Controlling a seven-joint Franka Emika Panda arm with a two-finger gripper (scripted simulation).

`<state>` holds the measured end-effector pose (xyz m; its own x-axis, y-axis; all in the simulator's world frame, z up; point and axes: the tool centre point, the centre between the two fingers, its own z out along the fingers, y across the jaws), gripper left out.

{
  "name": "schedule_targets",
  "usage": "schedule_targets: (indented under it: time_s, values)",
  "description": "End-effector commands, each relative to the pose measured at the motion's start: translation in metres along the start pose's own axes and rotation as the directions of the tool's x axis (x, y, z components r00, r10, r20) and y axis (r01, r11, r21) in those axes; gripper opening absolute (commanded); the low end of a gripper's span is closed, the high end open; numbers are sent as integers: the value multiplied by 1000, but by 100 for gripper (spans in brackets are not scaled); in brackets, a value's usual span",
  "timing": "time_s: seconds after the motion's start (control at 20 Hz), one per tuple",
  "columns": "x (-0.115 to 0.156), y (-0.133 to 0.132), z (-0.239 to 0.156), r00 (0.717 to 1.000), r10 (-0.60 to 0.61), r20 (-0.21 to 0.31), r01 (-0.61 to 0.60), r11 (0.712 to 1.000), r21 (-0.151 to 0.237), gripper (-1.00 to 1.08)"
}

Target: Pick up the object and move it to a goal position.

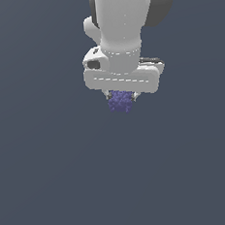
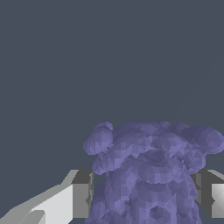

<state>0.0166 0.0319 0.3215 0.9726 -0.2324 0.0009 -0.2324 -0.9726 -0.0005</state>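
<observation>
In the exterior view, the purple-blue lumpy object [image 1: 121, 102] is seen directly beneath the white gripper [image 1: 121, 97], clamped between its short fingers and protruding below them. In the wrist view, the object [image 2: 151, 170] is held between the two fingers [image 2: 81, 194], which are pressed against its sides.

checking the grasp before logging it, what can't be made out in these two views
- Exterior view: the tool fingertips, hidden behind the hand and the cluster.
- Wrist view: the cluster's lower part, cut off by the picture's edge; the pads' contact faces, hidden by the cluster.
- Both views: no goal marker shows, and whether the cluster is off the floor cannot be told.
</observation>
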Motion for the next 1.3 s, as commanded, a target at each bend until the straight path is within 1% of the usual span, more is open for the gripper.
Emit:
schedule_targets:
  time_s: [0.0,0.3,0.6,0.95,1.25]
  values:
    - [6,4,-25,1000,0,1,0,1000,0,-100]
    - [18,12,-73,1000,-1,1,1,1000,0,-100]
    - [29,18,-112,1000,-1,1,1,1000,0,-100]
    - [39,23,-147,1000,-1,1,1,1000,-1,-100]
    - [46,26,-168,1000,-1,1,1,1000,-1,-100]
